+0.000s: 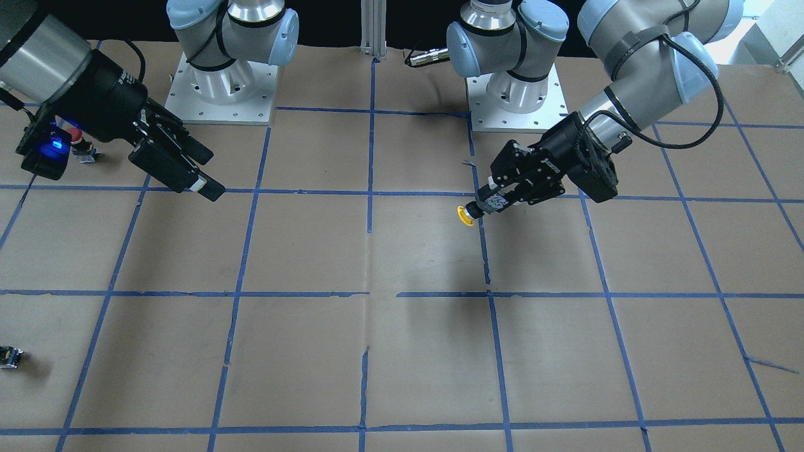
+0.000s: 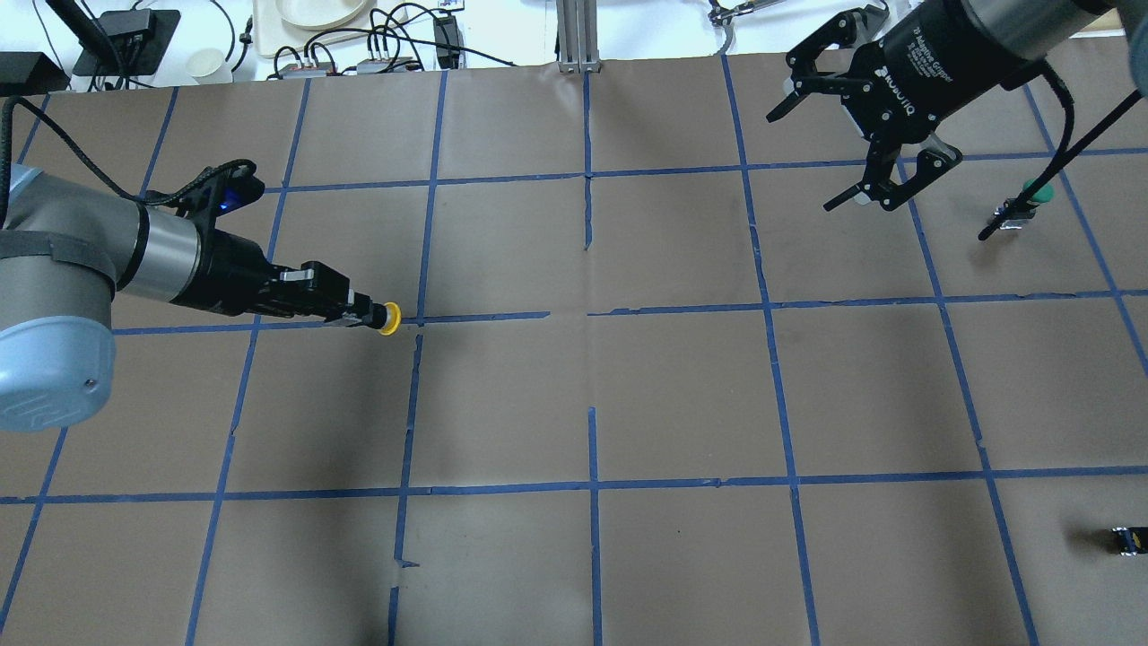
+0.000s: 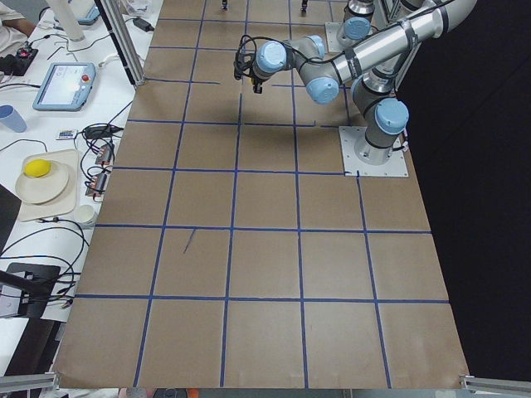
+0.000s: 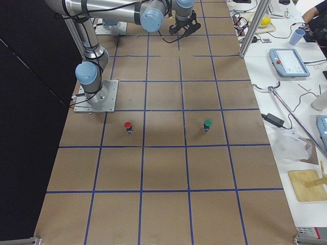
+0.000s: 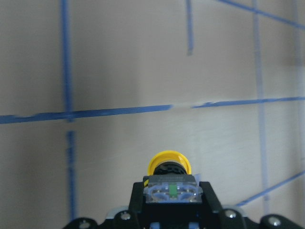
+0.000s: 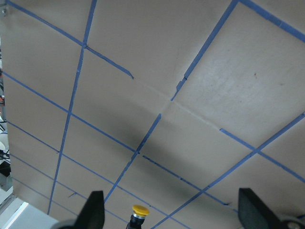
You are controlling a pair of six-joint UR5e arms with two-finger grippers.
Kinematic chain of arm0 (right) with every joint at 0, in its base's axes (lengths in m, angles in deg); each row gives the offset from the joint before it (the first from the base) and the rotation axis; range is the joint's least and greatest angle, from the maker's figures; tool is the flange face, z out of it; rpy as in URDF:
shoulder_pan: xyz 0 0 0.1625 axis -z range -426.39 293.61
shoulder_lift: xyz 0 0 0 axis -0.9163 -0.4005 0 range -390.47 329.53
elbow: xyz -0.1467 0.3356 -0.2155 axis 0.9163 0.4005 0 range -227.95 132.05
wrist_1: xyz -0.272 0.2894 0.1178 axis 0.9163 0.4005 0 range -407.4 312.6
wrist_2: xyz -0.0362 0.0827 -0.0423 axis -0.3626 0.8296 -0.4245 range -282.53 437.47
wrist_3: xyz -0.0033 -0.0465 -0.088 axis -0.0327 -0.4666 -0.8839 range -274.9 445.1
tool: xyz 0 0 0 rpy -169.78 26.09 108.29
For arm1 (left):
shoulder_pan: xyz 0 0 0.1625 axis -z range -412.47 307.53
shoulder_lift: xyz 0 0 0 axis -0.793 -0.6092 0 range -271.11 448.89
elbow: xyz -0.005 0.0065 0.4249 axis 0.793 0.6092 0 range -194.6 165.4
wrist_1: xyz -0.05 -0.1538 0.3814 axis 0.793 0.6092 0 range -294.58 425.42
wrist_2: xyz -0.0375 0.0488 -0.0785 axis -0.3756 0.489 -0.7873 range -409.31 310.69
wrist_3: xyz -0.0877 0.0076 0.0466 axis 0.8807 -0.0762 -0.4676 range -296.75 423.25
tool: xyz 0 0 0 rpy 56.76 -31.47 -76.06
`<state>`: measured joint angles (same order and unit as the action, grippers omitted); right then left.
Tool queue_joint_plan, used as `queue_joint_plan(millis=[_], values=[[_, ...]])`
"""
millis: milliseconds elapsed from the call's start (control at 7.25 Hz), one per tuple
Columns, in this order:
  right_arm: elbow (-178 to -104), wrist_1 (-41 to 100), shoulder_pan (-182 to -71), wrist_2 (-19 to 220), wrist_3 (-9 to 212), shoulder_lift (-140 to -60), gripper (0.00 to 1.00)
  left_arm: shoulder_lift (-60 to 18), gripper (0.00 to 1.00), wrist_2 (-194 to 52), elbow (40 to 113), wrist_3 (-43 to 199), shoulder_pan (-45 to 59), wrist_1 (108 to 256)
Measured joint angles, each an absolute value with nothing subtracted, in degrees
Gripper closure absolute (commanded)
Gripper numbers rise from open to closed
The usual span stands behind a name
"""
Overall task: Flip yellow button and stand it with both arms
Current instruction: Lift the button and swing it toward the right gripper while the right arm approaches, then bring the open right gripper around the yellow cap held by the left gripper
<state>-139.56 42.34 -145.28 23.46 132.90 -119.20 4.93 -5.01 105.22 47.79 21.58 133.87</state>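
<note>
The yellow button is clamped by its black-and-grey body in my left gripper. It is held sideways above the table, with the yellow cap pointing away from the arm. In the front view the cap sticks out of the left gripper. The left wrist view shows the cap beyond the clear-topped body. My right gripper is open and empty, high over the far right of the table, also seen in the front view. The right wrist view shows the yellow button far off, between its spread fingertips.
A red-capped button stands near the right arm's base. A green-capped button stands at the right. Brown paper with a blue tape grid covers the table.
</note>
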Motion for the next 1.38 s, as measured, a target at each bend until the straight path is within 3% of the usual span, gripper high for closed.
queue_joint_plan(millis=[552,1379], values=[[-141.4,41.4,-145.5,38.0,140.5,-118.5,0.01,7.1,0.77,-32.8,105.5,60.9,25.6,132.9],[-143.0,41.3,-151.2,43.5,142.0,-120.2,0.00,7.2,0.79,-46.0,106.7,69.1,30.6,130.4]])
